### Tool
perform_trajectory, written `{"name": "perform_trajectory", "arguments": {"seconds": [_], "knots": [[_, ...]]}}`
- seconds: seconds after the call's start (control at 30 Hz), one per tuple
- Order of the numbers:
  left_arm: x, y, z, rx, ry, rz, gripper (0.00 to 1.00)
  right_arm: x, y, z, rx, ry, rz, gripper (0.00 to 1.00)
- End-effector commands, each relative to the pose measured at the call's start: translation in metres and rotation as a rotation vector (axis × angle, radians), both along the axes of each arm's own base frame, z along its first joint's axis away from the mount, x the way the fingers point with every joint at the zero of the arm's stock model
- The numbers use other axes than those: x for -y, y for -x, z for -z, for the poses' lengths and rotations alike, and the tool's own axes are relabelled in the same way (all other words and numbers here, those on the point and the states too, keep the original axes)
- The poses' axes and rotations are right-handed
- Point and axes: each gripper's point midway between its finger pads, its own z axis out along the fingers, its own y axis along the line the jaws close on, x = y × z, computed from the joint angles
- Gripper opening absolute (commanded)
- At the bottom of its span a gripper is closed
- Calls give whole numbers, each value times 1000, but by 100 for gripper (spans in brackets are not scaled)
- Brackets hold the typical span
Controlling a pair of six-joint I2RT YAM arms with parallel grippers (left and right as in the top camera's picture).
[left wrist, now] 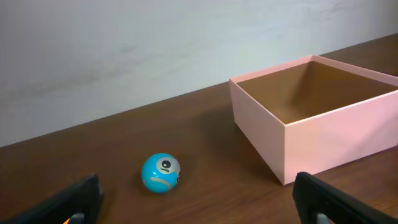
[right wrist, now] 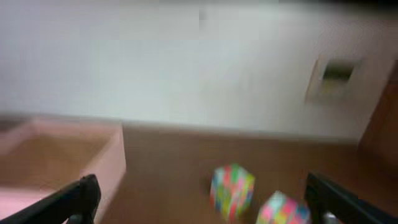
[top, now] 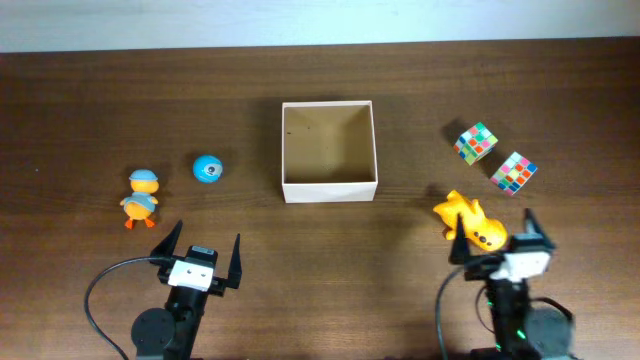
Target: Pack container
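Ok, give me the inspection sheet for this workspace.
Surface: dark wooden table.
Job's things: open box at centre, empty; blue ball and duck toy to its left; two colour cubes and yellow toy to its right.
Clutter: nothing seen.
Tools: left tool open, empty; right tool open, by the yellow toy, holding nothing.
Cables: black cable looping beside each arm base.
Surroundings: pale wall.
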Motion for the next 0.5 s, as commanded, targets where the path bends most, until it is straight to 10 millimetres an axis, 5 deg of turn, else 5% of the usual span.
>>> {"name": "perform_trajectory", "arguments": {"seconds": [0.0,0.23,0.47], "knots": [[-2,0,1,5,-12,-8,99,3,26,-70,134,-21,3,99],[-2,0,1,5,-12,-8,99,4,48,-128,14,-44,1,99],[-2,0,1,5,-12,-8,99,1,26,-148,-319,-119,6,99]]}}
